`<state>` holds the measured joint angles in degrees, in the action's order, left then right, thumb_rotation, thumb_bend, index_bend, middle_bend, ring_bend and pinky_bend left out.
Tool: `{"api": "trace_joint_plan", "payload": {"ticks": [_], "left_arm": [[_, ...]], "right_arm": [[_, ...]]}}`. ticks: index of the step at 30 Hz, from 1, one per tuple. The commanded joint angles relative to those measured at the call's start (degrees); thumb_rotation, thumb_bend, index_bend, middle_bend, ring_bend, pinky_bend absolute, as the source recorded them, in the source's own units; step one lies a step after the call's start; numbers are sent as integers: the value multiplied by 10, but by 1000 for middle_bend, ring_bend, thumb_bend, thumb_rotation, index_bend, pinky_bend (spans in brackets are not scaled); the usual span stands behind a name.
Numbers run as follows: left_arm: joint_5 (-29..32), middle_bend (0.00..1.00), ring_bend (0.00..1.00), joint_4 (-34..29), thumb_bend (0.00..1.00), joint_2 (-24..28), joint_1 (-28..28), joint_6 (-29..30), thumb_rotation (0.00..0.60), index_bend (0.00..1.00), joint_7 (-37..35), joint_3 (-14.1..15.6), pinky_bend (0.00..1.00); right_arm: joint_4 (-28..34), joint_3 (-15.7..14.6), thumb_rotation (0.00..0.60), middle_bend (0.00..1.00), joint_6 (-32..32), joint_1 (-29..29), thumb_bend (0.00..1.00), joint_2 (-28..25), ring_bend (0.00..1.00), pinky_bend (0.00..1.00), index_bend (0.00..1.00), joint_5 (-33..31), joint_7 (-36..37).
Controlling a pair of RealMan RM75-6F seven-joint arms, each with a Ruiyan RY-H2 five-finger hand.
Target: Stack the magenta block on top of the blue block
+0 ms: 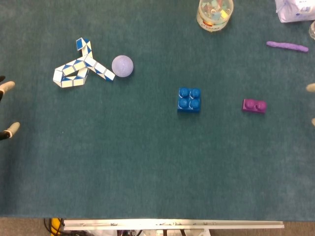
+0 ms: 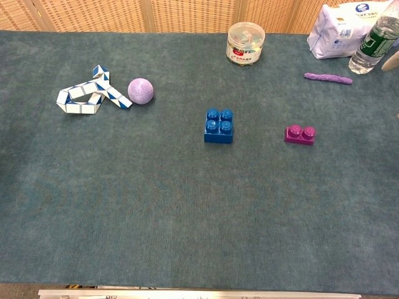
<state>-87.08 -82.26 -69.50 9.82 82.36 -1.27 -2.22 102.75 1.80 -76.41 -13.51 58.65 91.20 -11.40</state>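
The blue block (image 1: 189, 100) (image 2: 219, 126), square with a studded top, sits near the middle of the green table. The smaller magenta block (image 1: 254, 105) (image 2: 300, 134) lies alone to its right, a clear gap between them. Only pale fingertips of my left hand (image 1: 5, 87) show at the left edge of the head view, spread apart and holding nothing, far from both blocks. Fingertips of my right hand (image 1: 311, 88) (image 2: 391, 61) show at the right edge, apart and empty, to the right of the magenta block.
A blue-and-white snake puzzle (image 1: 78, 69) and a lilac ball (image 1: 122, 66) lie at the far left. A clear jar (image 1: 214, 12) stands at the back, with a purple stick (image 1: 287, 46), a white bag (image 2: 341, 28) and a bottle (image 2: 374, 37) at the back right.
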Motion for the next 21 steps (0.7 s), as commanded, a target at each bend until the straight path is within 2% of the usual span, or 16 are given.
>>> {"api": "trace_joint_plan", "payload": {"ticks": [1, 3, 7, 13, 21], "left_arm": [[0, 165, 157, -1, 149, 1, -1, 2, 600, 205, 0, 1, 162], [1, 165, 157, 0, 149, 2, -3, 3, 600, 205, -1, 1, 162], [0, 165, 157, 0, 149, 3, -5, 6, 600, 205, -2, 2, 162], [-1, 165, 157, 2, 149, 3, -8, 9, 600, 205, -5, 4, 162], [-2, 165, 157, 5, 149, 2, -8, 4, 600, 205, -5, 6, 162]], "right_arm": [[12, 12, 600, 810, 31, -24, 130, -1, 919, 976, 337, -12, -21], [17, 17, 600, 891, 49, -35, 130, 4, 989, 1000, 337, -21, -35], [19, 27, 600, 980, 89, -62, 130, 20, 1000, 1000, 342, -45, -60], [15, 35, 600, 1000, 146, -97, 130, 55, 1000, 1000, 382, -96, -113], [-1, 32, 600, 1000, 177, -121, 130, 91, 1000, 1000, 394, -139, -157]]}}
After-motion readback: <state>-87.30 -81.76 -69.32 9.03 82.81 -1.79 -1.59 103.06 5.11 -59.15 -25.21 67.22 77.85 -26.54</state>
